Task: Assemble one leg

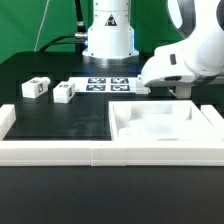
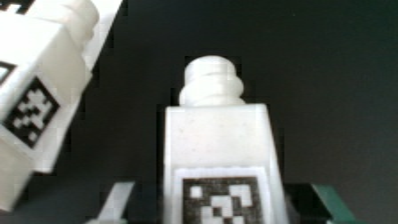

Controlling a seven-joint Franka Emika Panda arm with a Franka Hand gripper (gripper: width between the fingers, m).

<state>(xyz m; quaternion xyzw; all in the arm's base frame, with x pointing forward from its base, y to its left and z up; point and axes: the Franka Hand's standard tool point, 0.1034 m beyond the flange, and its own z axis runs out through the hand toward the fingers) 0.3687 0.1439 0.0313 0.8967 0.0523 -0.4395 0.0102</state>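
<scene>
Tool point(image 2: 219, 203) closed: dark fingers point(image 2: 118, 200) grip the leg point(image 2: 219, 150) from either side, edges blurred. Leg is a smooth white plastic block with a ribbed rounded tip and a square tag, on the matte black tabletop point(image 2: 329, 90). A neighbouring leg point(image 2: 45, 95) is cut off by the frame.

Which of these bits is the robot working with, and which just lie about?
Job: small white plastic block-shaped leg between the fingers of the claw.
Idle: other white tagged legs; large flat white square panel; long white border rails; marker board.
</scene>
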